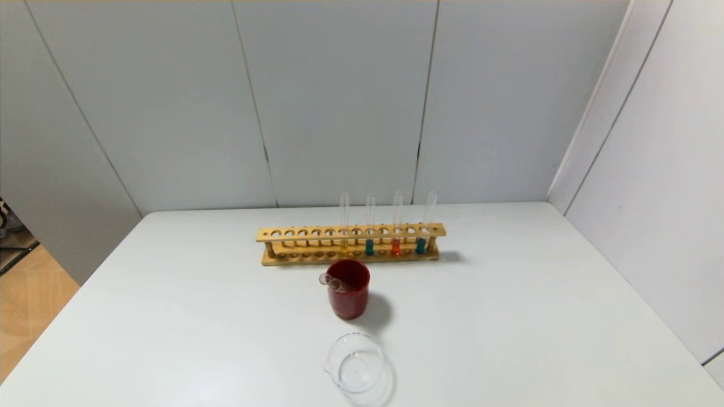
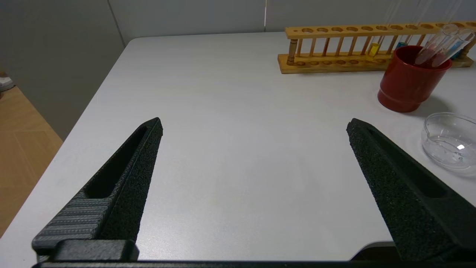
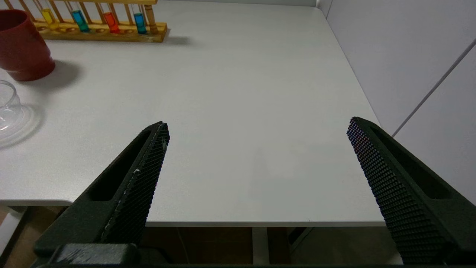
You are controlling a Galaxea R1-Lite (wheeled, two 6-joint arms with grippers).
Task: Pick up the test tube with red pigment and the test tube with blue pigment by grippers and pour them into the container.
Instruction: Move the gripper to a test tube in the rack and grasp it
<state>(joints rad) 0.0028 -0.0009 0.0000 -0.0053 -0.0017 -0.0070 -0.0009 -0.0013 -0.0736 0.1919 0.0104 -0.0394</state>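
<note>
The red-pigment test tube stands in the wooden rack at the back of the table. The blue-pigment tube stands just right of it, at the rack's right end. Both also show in the right wrist view, red and blue. The clear glass container sits near the front edge, also showing in the left wrist view. My left gripper is open and empty over the table's left part. My right gripper is open and empty over the front right edge. Neither shows in the head view.
A dark red cup with two empty tubes leaning in it stands between rack and container. A yellowish tube and a teal-green tube also stand in the rack. Wall panels close off the back and right sides.
</note>
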